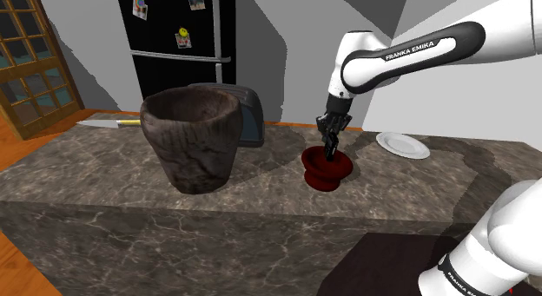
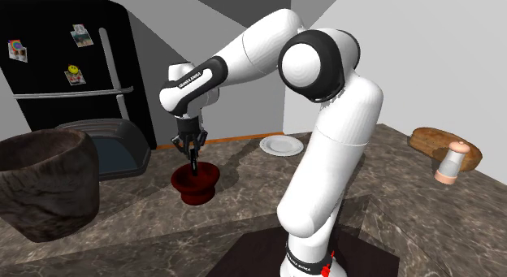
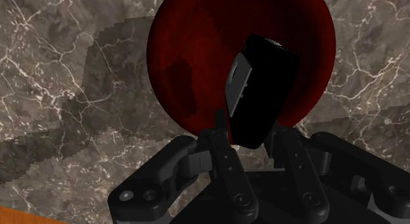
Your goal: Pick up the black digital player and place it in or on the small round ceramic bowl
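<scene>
Room: kitchen with grey walls; a glossy black fridge [image 1: 165, 42] carrying magnets stands behind the counter.
Surface: brown-grey marble countertop [image 1: 104, 168] with thin white veins.
Bowl [image 1: 327, 167]: dark red, round, mottled, on a narrow foot; it stands on the countertop.
Player [image 3: 259, 91]: black rectangular slab with a grey panel along one edge, held directly above the bowl.
Axis: long axis near upright, slightly tilted; the free end points down into the bowl. Whether it touches the bowl cannot be told.
Gripper [image 3: 253, 140]: fingers pinch the player's upper end from both sides.
Nearby: rough, dark, tapered pot [image 1: 193, 138], well apart from the bowl; flat white plate [image 1: 402, 145].
</scene>
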